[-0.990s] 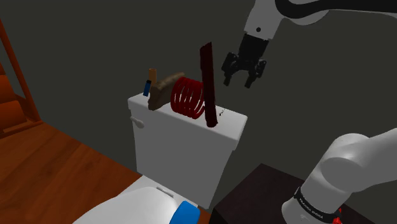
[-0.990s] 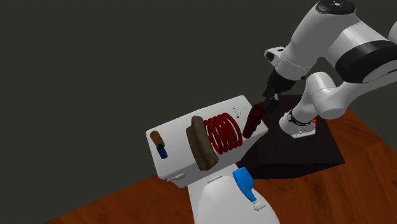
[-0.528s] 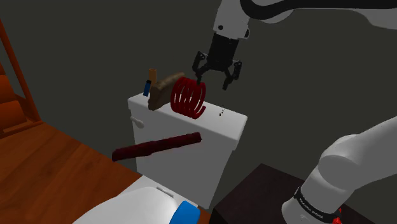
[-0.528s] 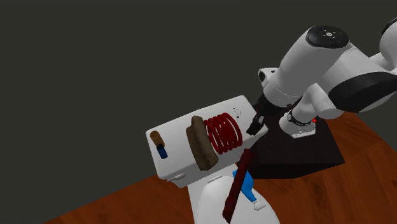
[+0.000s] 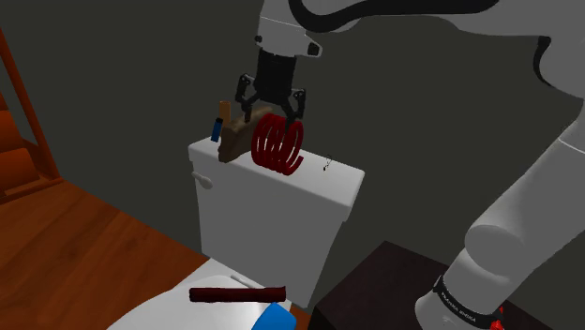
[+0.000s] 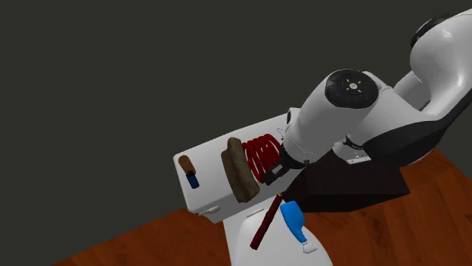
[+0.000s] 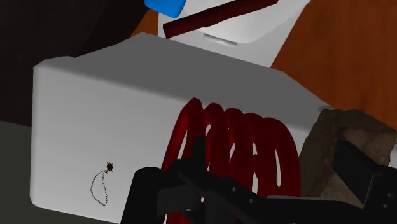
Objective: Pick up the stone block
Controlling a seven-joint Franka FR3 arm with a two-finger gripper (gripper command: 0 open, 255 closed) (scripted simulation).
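The stone block [image 5: 238, 137] is a rough brown slab standing on edge on the white toilet tank [image 5: 272, 217], leaning against a dark red coil [image 5: 279, 145]. My gripper [image 5: 270, 114] hangs open just above the coil's top, right beside the block. In the second exterior view the block [image 6: 239, 172] lies next to the coil [image 6: 261, 155], and the arm covers most of the gripper [image 6: 272, 172]. In the wrist view the gripper [image 7: 277, 162] stands over the coil [image 7: 235, 149], with one finger close to the block [image 7: 337, 153]. Nothing is held.
A dark red bar [image 5: 239, 294] lies on the toilet lid below the tank, beside a blue object [image 6: 293, 219]. A small brown and blue item [image 5: 222, 120] stands at the tank's far end. A thin chain [image 7: 102, 184] lies on the tank. The dark stand [image 6: 355, 181] is alongside.
The gripper has moved to the shoulder view's left, from beyond the coil to above it near the block. The dark red bar fell off the tank and now lies on the toilet lid.
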